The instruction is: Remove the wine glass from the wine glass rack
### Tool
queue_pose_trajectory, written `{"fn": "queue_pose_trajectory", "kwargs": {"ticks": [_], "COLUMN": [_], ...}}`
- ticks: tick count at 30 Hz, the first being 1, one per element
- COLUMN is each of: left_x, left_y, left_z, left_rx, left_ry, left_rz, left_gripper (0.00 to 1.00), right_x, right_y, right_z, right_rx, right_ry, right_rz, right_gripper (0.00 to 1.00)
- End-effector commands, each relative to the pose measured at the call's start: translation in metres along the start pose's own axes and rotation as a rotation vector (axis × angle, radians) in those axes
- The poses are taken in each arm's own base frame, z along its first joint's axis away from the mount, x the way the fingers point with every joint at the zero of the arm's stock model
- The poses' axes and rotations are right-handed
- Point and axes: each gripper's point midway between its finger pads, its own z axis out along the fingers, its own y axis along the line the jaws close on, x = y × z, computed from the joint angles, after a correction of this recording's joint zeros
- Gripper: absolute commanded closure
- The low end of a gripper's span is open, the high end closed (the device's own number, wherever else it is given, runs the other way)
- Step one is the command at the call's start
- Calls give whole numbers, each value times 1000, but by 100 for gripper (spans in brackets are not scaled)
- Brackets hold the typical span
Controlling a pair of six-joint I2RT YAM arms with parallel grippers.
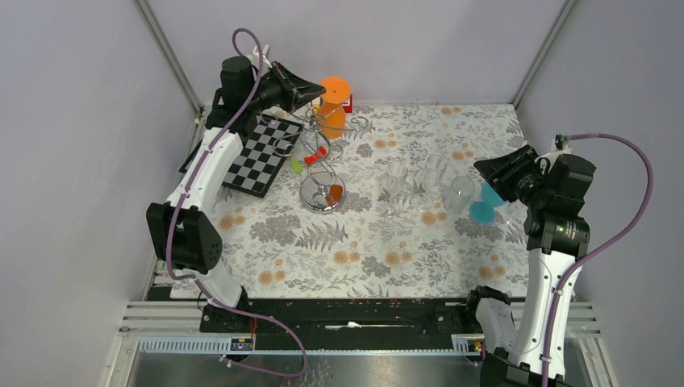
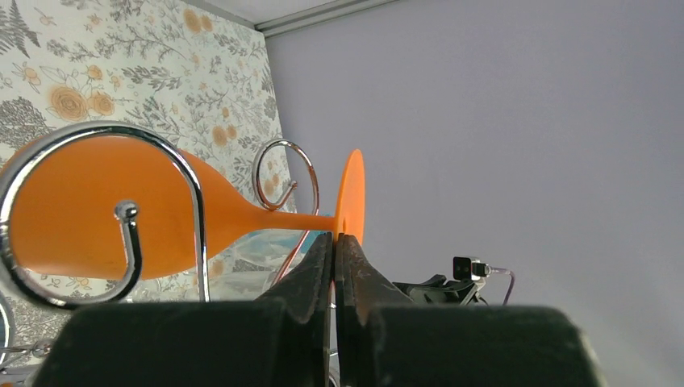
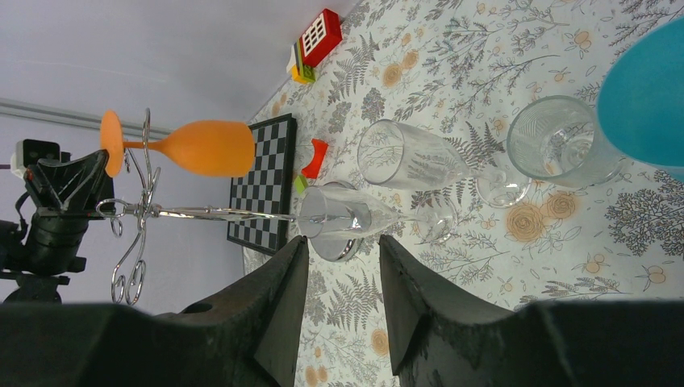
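Seen from above, the orange wine glass (image 1: 332, 113) hangs foot-up on the wine glass rack (image 1: 323, 193), at 12 o'clock from the rack's round base, with the chessboard (image 1: 262, 153) at 9 o'clock. We find the left gripper (image 2: 333, 239) closed, its fingers pressed together and their tips pinching the edge of the glass's foot. The right gripper (image 3: 343, 242), at 3 o'clock on the table, stands partly open and empty, with three clear glasses (image 1: 434, 171) at its 9 o'clock.
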Motion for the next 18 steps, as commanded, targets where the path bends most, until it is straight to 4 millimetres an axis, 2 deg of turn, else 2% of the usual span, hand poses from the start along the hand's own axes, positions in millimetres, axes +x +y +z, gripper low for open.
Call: {"fn": "queue_pose_trajectory", "kwargs": {"ticks": [1, 7, 12, 18], "left_x": [-21, -34, -37, -35], "left_y": [-42, -43, -76, -93], "left_z": [-25, -34, -41, -49], "left_rx": [76, 66, 249, 346], "left_ry": [-96, -160, -207, -232], "left_rz": [122, 144, 212, 264], "left_gripper": [100, 100, 100, 100], "right_x": [-6, -6, -5, -4], "right_y": [9, 10, 12, 11], "right_z": [-4, -6, -8, -8], "right_rx": [-19, -31, -41, -37], "right_ry": [-23, -33, -36, -34], "right_rz": [-35, -48, -52, -53], "right_gripper": [55, 53, 52, 52]}}
